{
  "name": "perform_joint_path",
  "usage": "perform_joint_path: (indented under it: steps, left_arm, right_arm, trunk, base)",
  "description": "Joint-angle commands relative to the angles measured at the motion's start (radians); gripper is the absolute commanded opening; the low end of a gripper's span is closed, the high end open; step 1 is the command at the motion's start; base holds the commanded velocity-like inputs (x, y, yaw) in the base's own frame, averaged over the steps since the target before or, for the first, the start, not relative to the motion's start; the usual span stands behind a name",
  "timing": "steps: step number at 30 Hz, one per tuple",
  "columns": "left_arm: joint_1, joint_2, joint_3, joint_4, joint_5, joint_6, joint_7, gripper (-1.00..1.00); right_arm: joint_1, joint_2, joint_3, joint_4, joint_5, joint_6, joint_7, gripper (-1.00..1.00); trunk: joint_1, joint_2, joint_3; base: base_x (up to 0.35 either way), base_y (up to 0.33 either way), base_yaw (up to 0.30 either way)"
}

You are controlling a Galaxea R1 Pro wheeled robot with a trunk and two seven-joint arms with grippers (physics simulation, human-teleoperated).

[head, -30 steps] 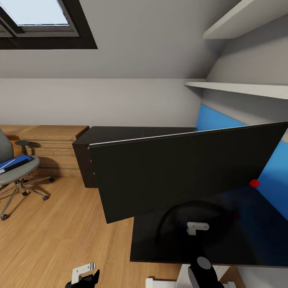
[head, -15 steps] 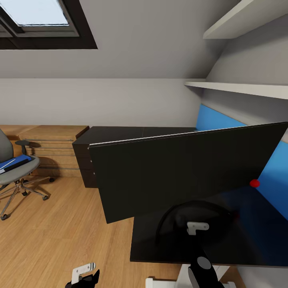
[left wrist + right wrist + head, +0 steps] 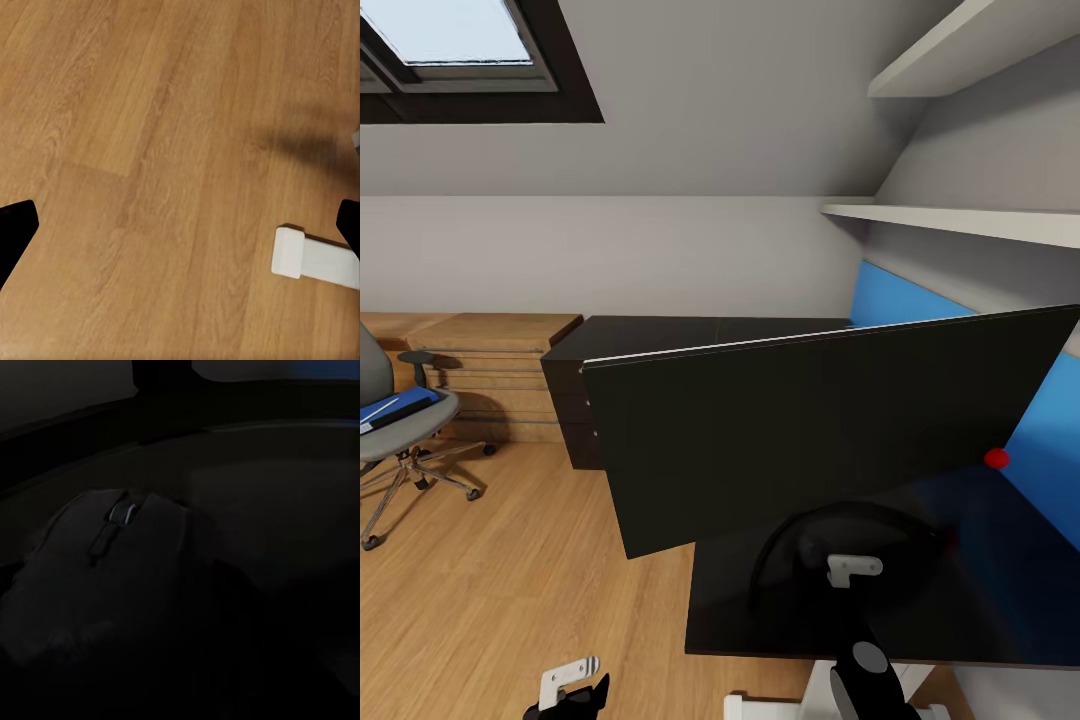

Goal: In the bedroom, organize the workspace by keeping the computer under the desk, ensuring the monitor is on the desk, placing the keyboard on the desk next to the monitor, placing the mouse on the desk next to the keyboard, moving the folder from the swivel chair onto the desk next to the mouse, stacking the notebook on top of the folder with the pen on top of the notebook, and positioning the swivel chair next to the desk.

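Observation:
The wide black monitor [image 3: 810, 430] stands on the glossy black desk [image 3: 1000, 600] on its curved foot [image 3: 780, 545]. My right gripper [image 3: 852, 560] hovers low over the desk inside that foot. In the right wrist view the dark mouse [image 3: 112, 547] lies very close below, and the fingers are lost in the dark. My left gripper [image 3: 570, 690] hangs open over the wood floor, its fingertips [image 3: 15, 232] far apart with nothing between. At the far left the grey swivel chair [image 3: 405, 425] carries the blue folder [image 3: 395, 405] on its seat.
A dark drawer unit [image 3: 575, 400] stands behind the monitor, with low oak drawers [image 3: 490, 370] along the wall. White shelves [image 3: 960, 220] jut out at the upper right. The desk's white foot bar [image 3: 315, 259] lies on the floor near my left gripper.

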Motion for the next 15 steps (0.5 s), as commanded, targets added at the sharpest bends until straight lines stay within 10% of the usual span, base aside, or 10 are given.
perform_joint_path:
  steps: [1, 15]
  left_arm:
    - [0.0, 0.0, 0.0, -0.002, 0.01, 0.006, 0.001, 1.0]
    - [0.0, -0.001, -0.001, -0.002, 0.01, 0.007, 0.001, 1.0]
  right_arm:
    - [-0.001, 0.0, 0.002, -0.001, -0.008, 0.004, -0.007, -1.0]
    - [-0.001, 0.0, 0.002, -0.001, -0.008, 0.004, -0.007, -1.0]
  trunk:
    - [0.0, -0.001, -0.001]
    - [-0.027, 0.048, 0.021]
  base:
    - [0.0, 0.0, 0.0]
    - [0.0, 0.0, 0.0]
